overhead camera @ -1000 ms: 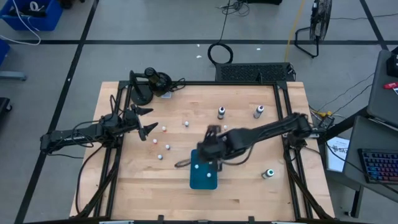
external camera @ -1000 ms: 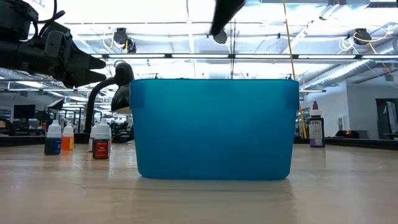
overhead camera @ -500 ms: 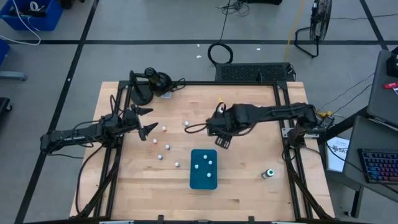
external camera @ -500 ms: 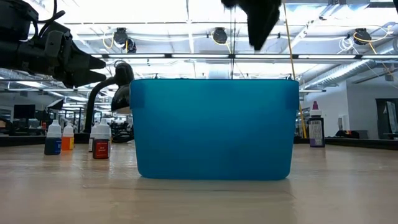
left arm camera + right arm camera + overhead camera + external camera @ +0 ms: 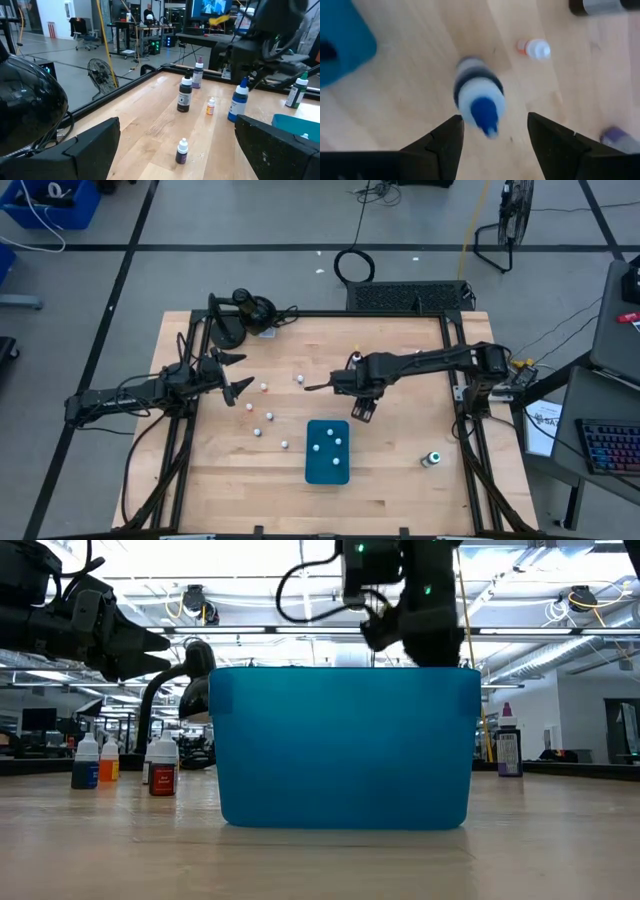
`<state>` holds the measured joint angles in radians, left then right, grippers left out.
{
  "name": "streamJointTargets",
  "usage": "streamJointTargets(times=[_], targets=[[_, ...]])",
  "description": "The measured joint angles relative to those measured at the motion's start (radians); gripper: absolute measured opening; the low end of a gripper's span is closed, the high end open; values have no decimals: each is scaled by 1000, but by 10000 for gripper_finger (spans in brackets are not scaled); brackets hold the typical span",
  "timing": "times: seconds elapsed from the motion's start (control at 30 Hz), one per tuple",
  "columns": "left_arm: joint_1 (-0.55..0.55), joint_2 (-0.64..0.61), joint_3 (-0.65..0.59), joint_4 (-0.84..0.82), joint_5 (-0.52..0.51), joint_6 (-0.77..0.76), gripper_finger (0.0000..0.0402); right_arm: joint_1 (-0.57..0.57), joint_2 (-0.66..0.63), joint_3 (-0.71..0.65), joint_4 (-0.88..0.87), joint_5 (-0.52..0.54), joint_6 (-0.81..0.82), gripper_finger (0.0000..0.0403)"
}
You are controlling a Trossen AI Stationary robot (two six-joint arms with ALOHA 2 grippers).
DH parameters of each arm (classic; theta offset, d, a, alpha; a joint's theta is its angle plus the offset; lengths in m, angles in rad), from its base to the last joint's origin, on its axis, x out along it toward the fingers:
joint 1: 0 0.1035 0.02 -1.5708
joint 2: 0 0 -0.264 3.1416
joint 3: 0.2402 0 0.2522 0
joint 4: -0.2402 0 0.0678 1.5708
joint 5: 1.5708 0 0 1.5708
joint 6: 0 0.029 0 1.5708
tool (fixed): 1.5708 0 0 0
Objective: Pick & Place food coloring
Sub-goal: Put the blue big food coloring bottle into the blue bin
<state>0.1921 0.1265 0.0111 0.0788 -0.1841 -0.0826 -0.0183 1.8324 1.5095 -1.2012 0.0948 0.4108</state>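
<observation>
Food coloring bottles (image 5: 268, 417) stand scattered on the table (image 5: 400, 480) between the two arms, and four white caps (image 5: 327, 443) show inside the teal tray (image 5: 327, 471) near the table's middle. Right gripper (image 5: 362, 410) hangs just behind the tray, fingers (image 5: 555, 140) apart and empty — a blue-tipped bottle (image 5: 479, 100) stands below them. Left gripper (image 5: 236, 375) waits at the left, spread wide — nothing in it.
</observation>
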Motion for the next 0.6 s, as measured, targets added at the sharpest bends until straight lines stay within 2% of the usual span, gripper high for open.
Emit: streamJointTargets(times=[0.23, 0.6], targets=[[0, 0, 0, 0, 0, 0, 390, -8, -1, -71, 141, -44, -16, 205], [0, 0, 0, 0, 0, 0, 390, -9, 0, -166, 267, -48, -33, 204]])
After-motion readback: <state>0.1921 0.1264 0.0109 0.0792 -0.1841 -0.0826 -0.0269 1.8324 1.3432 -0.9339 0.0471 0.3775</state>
